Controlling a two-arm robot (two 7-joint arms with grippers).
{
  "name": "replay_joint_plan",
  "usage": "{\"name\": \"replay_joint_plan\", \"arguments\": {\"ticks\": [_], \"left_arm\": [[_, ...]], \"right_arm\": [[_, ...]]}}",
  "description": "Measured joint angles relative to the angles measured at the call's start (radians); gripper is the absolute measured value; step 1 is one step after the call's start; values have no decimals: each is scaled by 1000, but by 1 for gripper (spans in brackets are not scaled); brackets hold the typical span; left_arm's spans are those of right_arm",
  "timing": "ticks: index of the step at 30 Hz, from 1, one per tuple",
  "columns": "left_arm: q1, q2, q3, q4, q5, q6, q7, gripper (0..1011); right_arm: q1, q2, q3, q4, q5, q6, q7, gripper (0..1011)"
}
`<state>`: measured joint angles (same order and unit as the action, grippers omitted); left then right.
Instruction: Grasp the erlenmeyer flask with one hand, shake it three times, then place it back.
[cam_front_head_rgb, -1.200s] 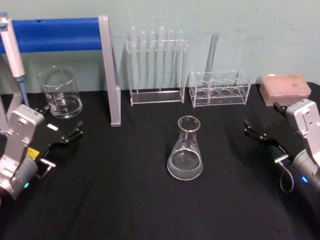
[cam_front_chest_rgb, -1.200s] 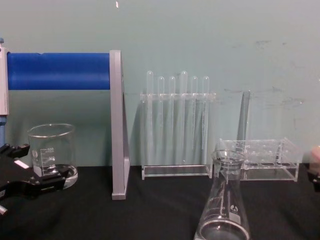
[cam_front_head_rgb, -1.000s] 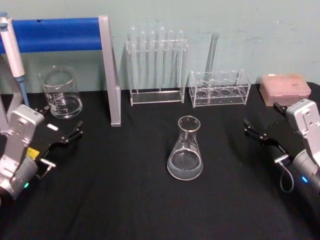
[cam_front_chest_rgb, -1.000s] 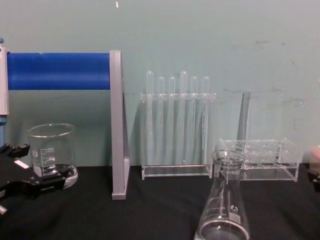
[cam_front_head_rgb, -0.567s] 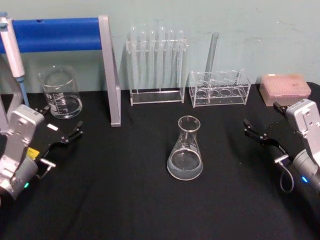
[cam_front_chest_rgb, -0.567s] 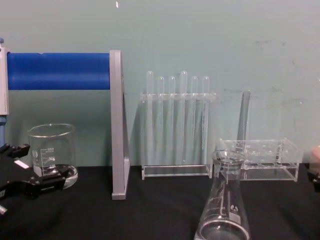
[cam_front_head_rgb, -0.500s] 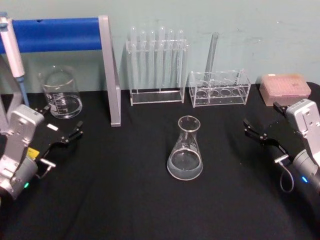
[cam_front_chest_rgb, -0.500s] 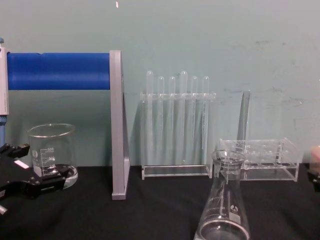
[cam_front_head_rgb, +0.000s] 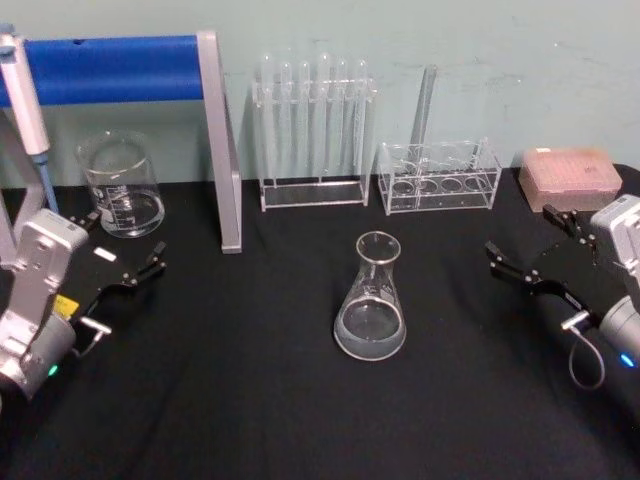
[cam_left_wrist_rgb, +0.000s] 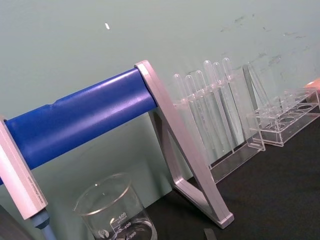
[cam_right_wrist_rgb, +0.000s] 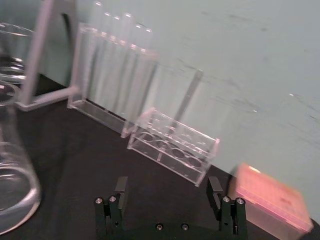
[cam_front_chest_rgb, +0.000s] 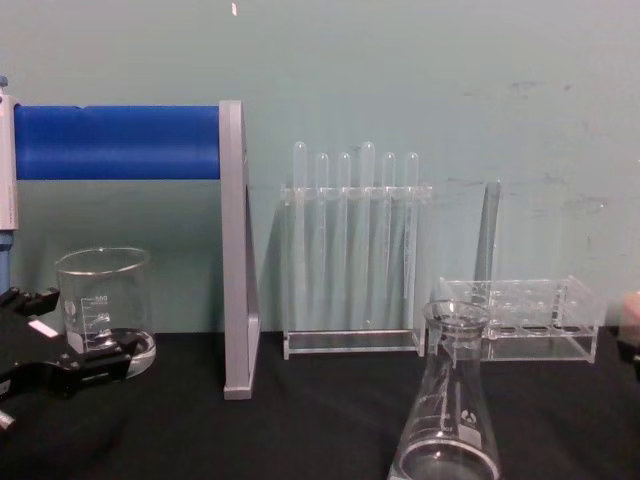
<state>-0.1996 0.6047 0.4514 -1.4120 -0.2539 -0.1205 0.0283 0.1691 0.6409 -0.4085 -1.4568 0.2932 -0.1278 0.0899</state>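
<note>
While the erlenmeyer flask stands upright mid-table, head view: left gripper and right gripper sit well apart from it on either side, jaws spread, both empty. Left wrist: beaker scale reads 400 and 300. Right wrist: right fingers wide apart, nothing between them, low tube rack beyond. Chest: flask print unreadable; the left gripper's white label shows no readable text, and the gripper is near the beaker.
</note>
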Motion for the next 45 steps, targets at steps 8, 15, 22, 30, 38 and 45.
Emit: {"name": "replay_joint_plan", "arguments": {"ticks": [8, 15, 22, 30, 38, 45], "left_arm": [[0, 0, 0, 0, 0, 0, 0, 1001], [0, 0, 0, 0, 0, 0, 0, 1001], [0, 0, 0, 0, 0, 0, 0, 1001], [0, 0, 0, 0, 0, 0, 0, 1001], [0, 0, 0, 0, 0, 0, 0, 1001], [0, 0, 0, 0, 0, 0, 0, 1001]], "right_arm": [[-41, 54, 17, -56, 57, -43, 155, 1003], [-53, 72, 12, -75, 92, -101, 287, 1003], [-56, 71, 7, -82, 115, -145, 381, 1003], [-42, 44, 2, -68, 176, -131, 481, 1003], [-9, -1, -11, -33, 208, -79, 538, 1003], [31, -49, -22, 9, 219, -23, 569, 1003]]}}
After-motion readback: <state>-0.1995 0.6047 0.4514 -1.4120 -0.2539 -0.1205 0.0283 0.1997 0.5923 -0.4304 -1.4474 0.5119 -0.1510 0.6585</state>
